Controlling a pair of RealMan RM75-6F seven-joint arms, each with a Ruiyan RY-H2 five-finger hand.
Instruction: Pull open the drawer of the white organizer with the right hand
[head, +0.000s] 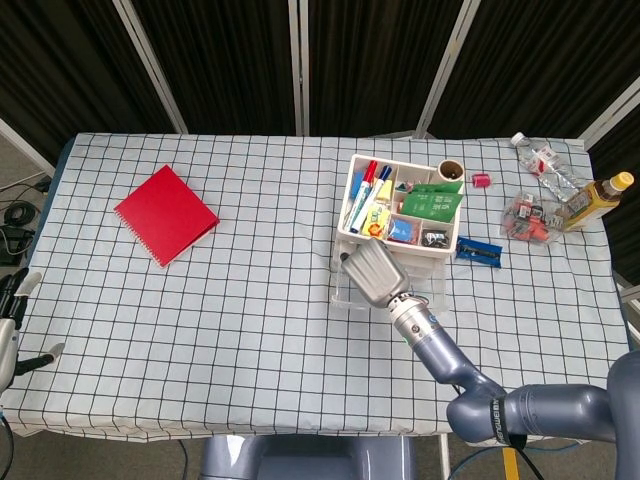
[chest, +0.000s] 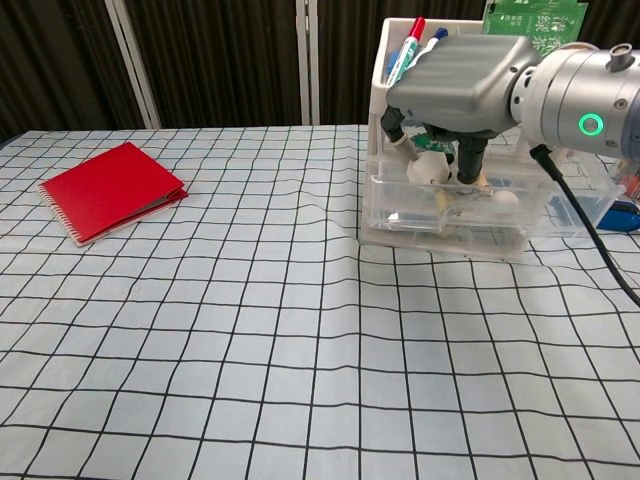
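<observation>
The white organizer (head: 398, 212) (chest: 400, 80) stands right of the table's centre, full of pens and cards. Its clear drawer (head: 350, 293) (chest: 440, 215) is drawn out toward me. My right hand (head: 371, 275) (chest: 465, 75) hovers over the drawer, back up. Its fingers (chest: 470, 160) hang down into the drawer behind the front wall. Whether they press on the wall is hidden by the hand and the clear plastic. My left hand (head: 18, 322) sits off the table's left edge, fingers apart, holding nothing.
A red notebook (head: 165, 214) (chest: 112, 190) lies at the far left. Right of the organizer are a blue item (head: 480, 250), a pink piece (head: 482, 181), a bag of small parts (head: 530, 218) and bottles (head: 590, 202).
</observation>
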